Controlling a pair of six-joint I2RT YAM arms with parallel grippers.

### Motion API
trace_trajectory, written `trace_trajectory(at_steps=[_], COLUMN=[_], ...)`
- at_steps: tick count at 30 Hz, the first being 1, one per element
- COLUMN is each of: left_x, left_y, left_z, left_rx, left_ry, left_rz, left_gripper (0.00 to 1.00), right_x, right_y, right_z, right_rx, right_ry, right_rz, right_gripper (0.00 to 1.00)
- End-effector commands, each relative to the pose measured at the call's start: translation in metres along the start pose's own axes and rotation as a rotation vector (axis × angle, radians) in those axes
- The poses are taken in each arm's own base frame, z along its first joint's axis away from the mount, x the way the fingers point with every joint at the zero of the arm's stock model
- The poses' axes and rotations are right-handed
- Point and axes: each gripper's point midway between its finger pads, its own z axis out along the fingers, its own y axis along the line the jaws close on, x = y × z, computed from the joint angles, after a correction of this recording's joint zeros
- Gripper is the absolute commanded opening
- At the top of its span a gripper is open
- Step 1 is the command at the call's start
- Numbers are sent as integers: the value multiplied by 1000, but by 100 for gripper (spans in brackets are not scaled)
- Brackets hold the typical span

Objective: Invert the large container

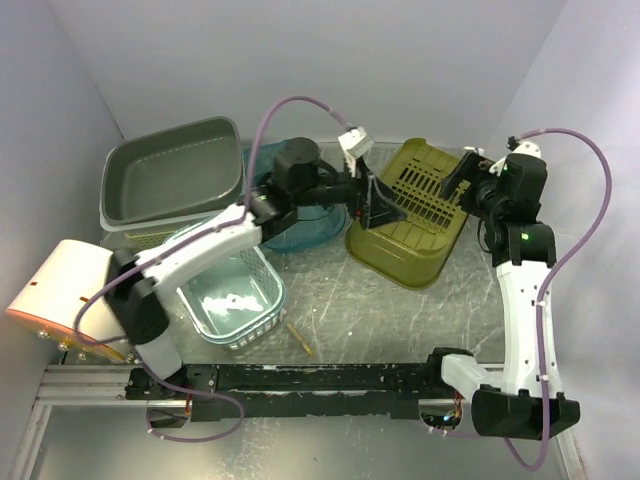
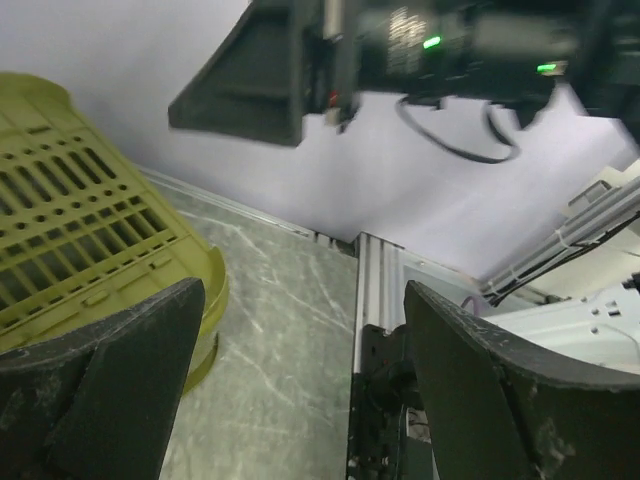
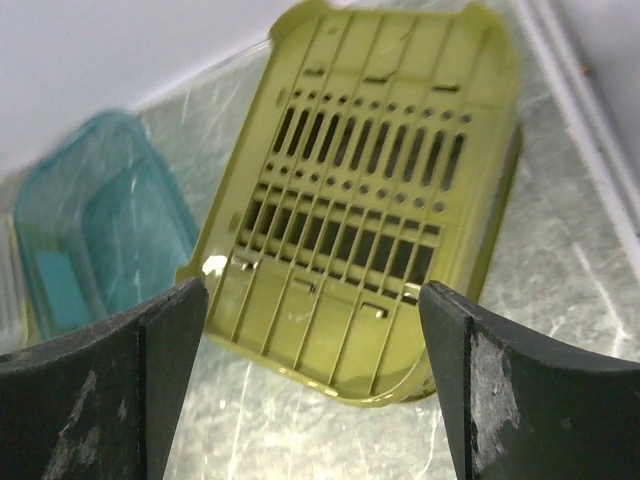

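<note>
While both stand wide apart and empty, we see the left gripper (image 1: 378, 203) beside the green container (image 1: 425, 225). The right gripper (image 1: 457, 180) hangs above it.

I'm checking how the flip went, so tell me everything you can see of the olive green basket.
The olive green basket looks like moulded plastic, rectangular with rounded corners. Its slotted, ribbed base faces up and its flared rim rests on the table, so it appears upside down. It lies right of the blue tub. The open left gripper is at its left edge, the open right gripper hovers over it; neither clearly touches it.
</note>
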Motion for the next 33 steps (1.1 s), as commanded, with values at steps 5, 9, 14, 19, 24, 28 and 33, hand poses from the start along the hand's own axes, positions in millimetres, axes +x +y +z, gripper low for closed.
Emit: trace_trajectory(at_steps=[5, 9, 14, 19, 24, 28, 33], left_x=[0, 24, 47, 58, 63, 81, 115], left_y=[36, 42, 44, 52, 60, 66, 77], left_z=[-121, -172, -204, -215, -228, -248, -280], left_rx=[-591, -767, -871, -940, -1022, -1131, -1323], left_ry=[17, 25, 51, 60, 58, 85, 123], left_rz=[115, 53, -11, -37, -59, -118, -234], left_gripper=[92, 93, 94, 97, 100, 100, 99], right_x=[120, 199, 260, 231, 178, 168, 182], right_y=[104, 132, 107, 54, 13, 52, 90], right_z=[-1, 1, 32, 88, 134, 128, 97], right_rx=[-419, -424, -262, -11, 91, -47, -178], right_ry=[328, 469, 551, 455, 347, 336, 358], right_rz=[-152, -202, -233, -283, -135, -136, -166], right_gripper=[89, 91, 92, 100, 99, 99, 99])
